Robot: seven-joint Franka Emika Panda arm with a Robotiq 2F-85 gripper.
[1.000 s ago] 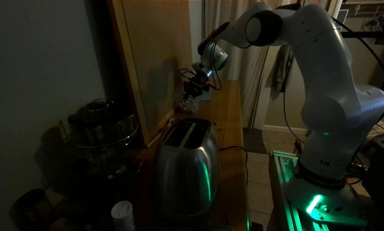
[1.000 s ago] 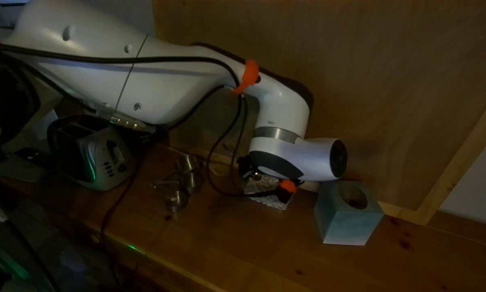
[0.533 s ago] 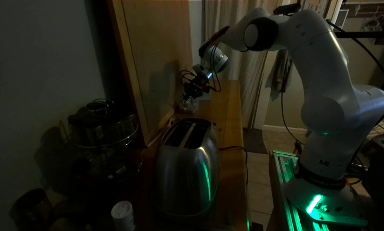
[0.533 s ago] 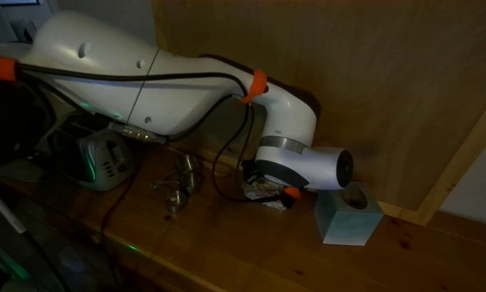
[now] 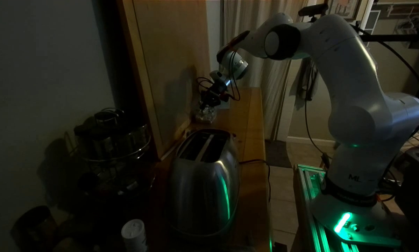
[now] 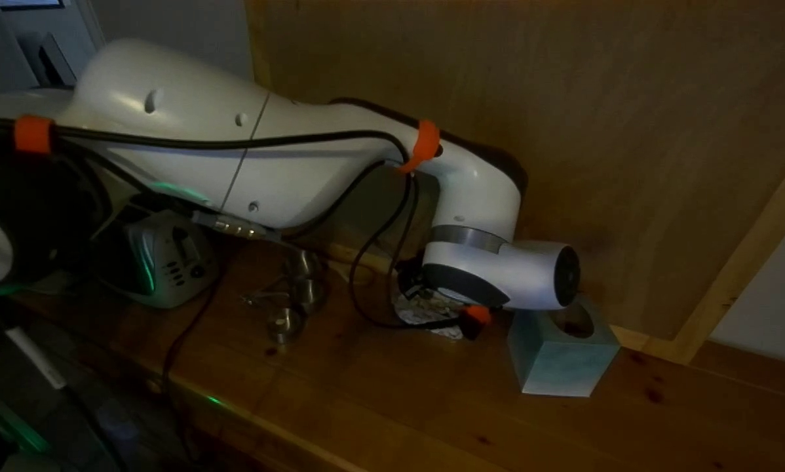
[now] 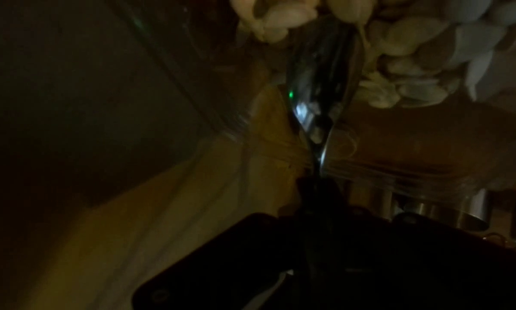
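Note:
My gripper (image 7: 318, 193) is shut on a metal spoon (image 7: 324, 73), whose bowl points away from the fingers in the wrist view. The spoon's handle is hidden in the dark jaws. The spoon's tip is at a heap of pale, seed-like pieces (image 7: 413, 38) in a clear container (image 7: 232, 134). In an exterior view the gripper (image 5: 207, 102) is tilted down, just above the clear container (image 5: 206, 115) on the wooden counter. In an exterior view the wrist hides most of the gripper, and part of the container (image 6: 425, 305) shows below it.
Metal measuring cups (image 6: 307, 293) and a toaster (image 6: 170, 262) stand along the counter; the toaster (image 5: 204, 189) is large in an exterior view. A blue tissue box (image 6: 563, 364) stands close by the wrist. A wooden panel (image 5: 171, 52) rises behind. A spice rack (image 5: 113, 140) stands near the wall.
The arm's elbow and forearm have sunk. The wrist has shifted slightly down and toward the tissue box. The gripper stays above the container, which has not visibly moved.

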